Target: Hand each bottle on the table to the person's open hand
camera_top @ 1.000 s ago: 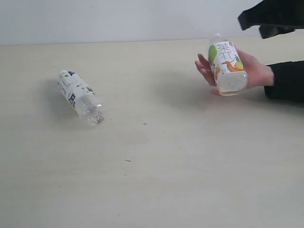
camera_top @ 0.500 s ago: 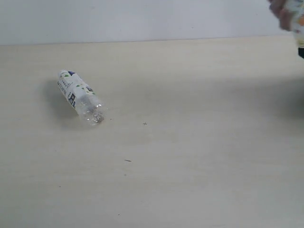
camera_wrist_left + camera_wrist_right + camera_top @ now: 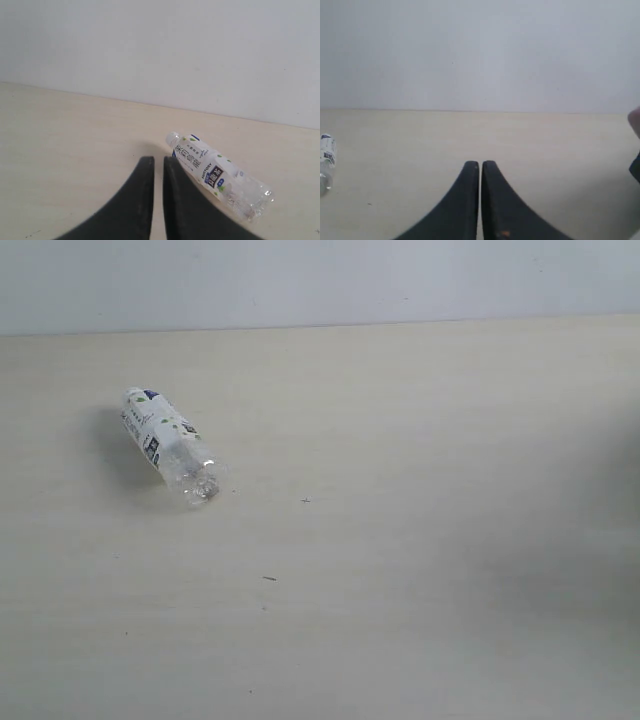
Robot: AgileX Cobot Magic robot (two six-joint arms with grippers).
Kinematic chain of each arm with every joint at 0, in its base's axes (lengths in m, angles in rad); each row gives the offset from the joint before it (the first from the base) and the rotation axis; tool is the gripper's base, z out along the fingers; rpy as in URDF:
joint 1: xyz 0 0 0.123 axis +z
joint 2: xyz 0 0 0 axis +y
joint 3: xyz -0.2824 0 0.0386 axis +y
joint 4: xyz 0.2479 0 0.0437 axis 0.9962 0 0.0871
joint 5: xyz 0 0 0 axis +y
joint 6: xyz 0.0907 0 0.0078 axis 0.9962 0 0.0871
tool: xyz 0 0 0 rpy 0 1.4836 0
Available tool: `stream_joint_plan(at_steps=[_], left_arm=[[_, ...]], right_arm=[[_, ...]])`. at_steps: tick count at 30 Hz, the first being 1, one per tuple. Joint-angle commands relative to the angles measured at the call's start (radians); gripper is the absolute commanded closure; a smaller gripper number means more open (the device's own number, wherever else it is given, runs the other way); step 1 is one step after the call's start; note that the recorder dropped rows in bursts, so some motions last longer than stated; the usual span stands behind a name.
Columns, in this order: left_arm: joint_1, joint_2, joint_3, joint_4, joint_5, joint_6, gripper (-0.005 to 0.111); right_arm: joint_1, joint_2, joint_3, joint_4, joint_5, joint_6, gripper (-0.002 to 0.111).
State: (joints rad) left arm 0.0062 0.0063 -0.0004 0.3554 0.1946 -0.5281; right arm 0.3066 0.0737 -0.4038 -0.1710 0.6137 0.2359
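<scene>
You have one bottle [image 3: 168, 445] on the table [image 3: 400, 540], lying on its side in the left half of the exterior view. It is clear plastic with a white label and dark print, its cap end turned toward the pale wall [image 3: 300, 280] and its clear base toward the camera.

In the left wrist view the same bottle [image 3: 217, 175] lies well away from the left gripper [image 3: 154, 162], beyond and below the fingertips and off to one side, not touching them. That gripper's fingers stand almost together, only a thin slit between them, with nothing in it. The right gripper [image 3: 480, 164] is pressed fully together and empty. From its camera the bottle [image 3: 326, 160] is well apart, cut by the frame edge. At the opposite edge of that view sits a sliver of skin tone [image 3: 635, 122] – too little for you to tell what it is.

Against a second ago, the person's hand, which held the orange-fruit bottle on the right of the exterior view, is out of that view, and so is the black arm that hung above it – only a soft shadow lies on that side. The bottle on the table has not moved.
</scene>
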Motion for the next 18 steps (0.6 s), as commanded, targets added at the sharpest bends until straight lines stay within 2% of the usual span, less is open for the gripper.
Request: stream_joint_plan(at_steps=[1, 18], left_arm=[[-0.007, -0.006, 0.000, 0.000, -0.001, 0.001, 0.097], [-0.007, -0.006, 0.000, 0.000, -0.001, 0.001, 0.097]], right_arm=[[-0.003, -0.006, 0.046, -0.121, -0.040, -0.008, 0.105], [-0.003, -0.004, 0.113, -0.142, -0.092, 0.003, 0.105]])
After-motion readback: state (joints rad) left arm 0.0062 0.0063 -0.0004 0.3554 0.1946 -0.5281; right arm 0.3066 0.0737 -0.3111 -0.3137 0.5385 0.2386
